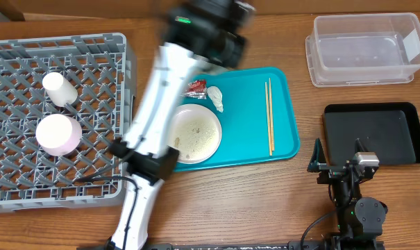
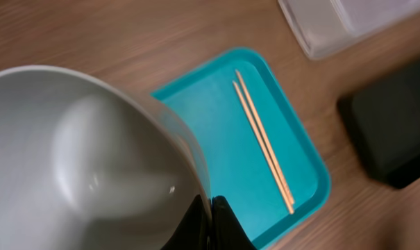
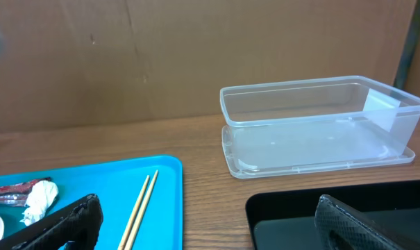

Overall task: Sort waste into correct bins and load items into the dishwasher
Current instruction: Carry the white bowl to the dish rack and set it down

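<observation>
My left gripper is shut on the rim of the pale grey-blue bowl, which is lifted above the teal tray. From overhead that gripper is a blur past the tray's far left corner and the bowl is hidden. On the tray lie a red wrapper, a white tissue wad and a white plate speckled with rice scraps. The grey dish rack holds a pink bowl and a white cup. My right gripper stands open beside the black tray.
Two wooden chopsticks lie along the teal tray's right side. The clear tub stands at the back right, behind the black tray. In the right wrist view the clear tub and black tray lie ahead.
</observation>
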